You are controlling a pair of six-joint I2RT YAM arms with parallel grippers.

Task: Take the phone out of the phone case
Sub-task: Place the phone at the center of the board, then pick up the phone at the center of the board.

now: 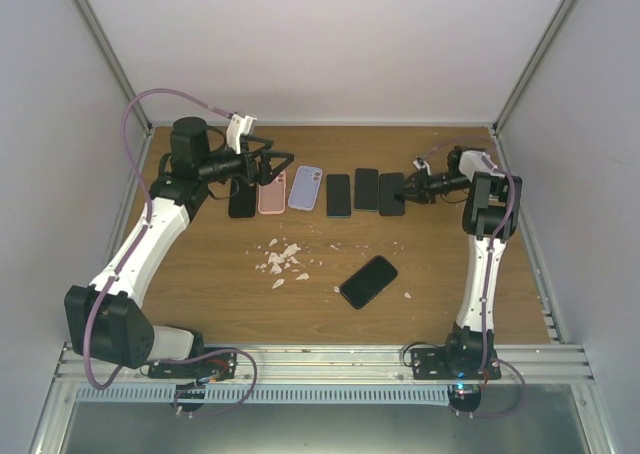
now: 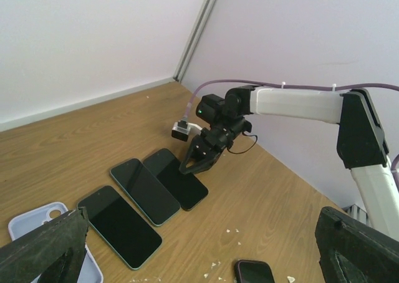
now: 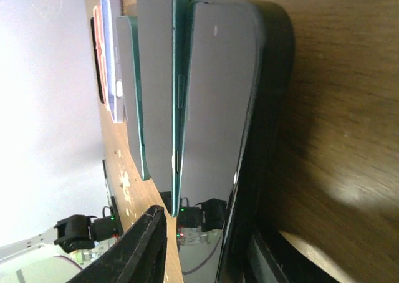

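Phone (image 1: 390, 202) flat, screen up, long axis running near-to-far

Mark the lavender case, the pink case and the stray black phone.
lavender case (image 1: 305, 188): top external view, its middle
pink case (image 1: 272, 193): top external view, its middle
stray black phone (image 1: 368, 281): top external view, screen centre

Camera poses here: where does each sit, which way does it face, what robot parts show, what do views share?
Top external: above and behind the bases, looking down on the brown wooden table; left gripper and right gripper show.
Left wrist: on the left arm, facing across the table at the right arm; own fingers in bottom corners.
Right wrist: low by the table, facing along the phone row; own fingers at bottom.
Shared: all show the rightmost black phone.
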